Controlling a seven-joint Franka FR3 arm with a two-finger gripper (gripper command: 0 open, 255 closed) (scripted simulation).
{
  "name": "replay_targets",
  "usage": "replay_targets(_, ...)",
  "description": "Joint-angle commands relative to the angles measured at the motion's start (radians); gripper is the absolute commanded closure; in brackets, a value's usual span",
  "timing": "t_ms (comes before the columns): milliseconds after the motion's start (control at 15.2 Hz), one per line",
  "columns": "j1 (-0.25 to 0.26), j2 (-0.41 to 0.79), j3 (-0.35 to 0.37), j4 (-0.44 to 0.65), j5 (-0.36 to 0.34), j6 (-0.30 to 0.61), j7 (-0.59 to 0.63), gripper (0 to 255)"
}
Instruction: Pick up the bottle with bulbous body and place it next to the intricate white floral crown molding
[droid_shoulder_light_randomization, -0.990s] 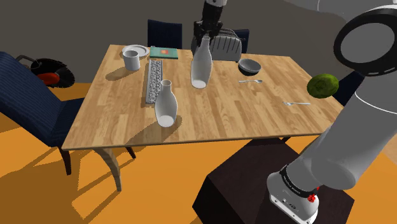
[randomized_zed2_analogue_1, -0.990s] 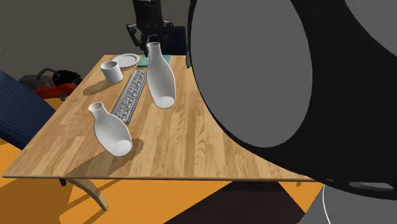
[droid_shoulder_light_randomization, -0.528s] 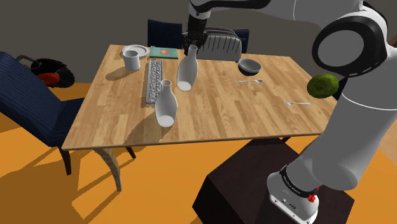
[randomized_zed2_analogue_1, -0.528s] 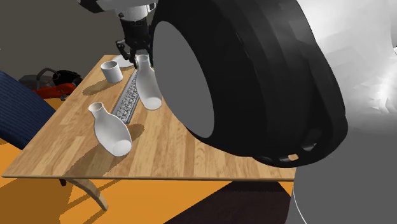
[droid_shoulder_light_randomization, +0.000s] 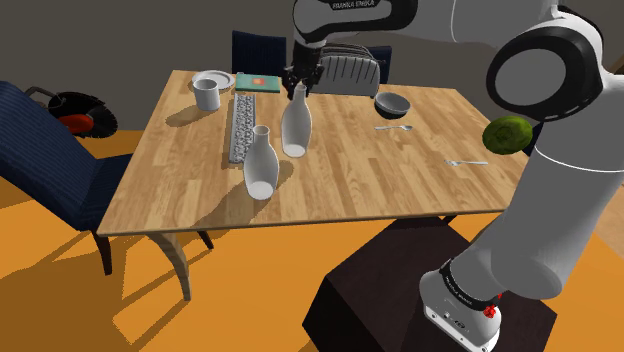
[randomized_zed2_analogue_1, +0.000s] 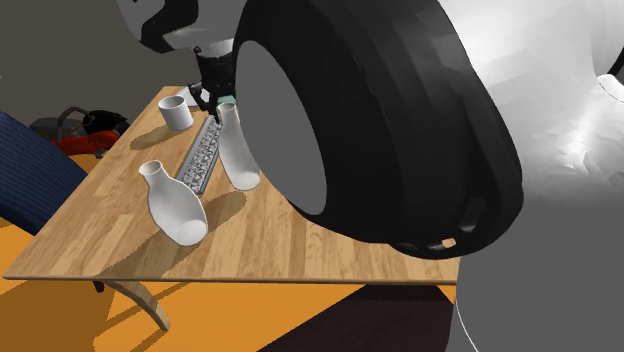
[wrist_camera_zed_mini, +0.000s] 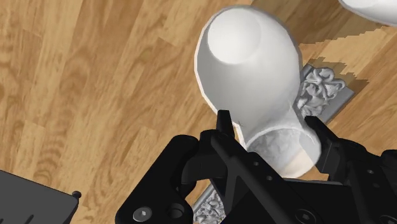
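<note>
The gripper (wrist_camera_zed_mini: 268, 126) is pinching the white bottle (wrist_camera_zed_mini: 245, 60) by its narrow neck beside the carved molding (wrist_camera_zed_mini: 320, 89), a rigid, smooth, probably fragile load hanging bottom-heavy.

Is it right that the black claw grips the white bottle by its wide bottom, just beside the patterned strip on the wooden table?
Not quite. The wrist view shows the gripper clasping the white bottle by its narrow neck, not its wide bottom. It is indeed just beside the patterned strip on the wooden table.
</note>
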Motion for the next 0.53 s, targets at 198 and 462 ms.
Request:
replay_targets(198,0.001,0.008,0.001,-0.05,0.001,0.059,-0.001,255)
replay_targets(462,0.001,0.008,0.001,-0.05,0.001,0.059,-0.001,255)
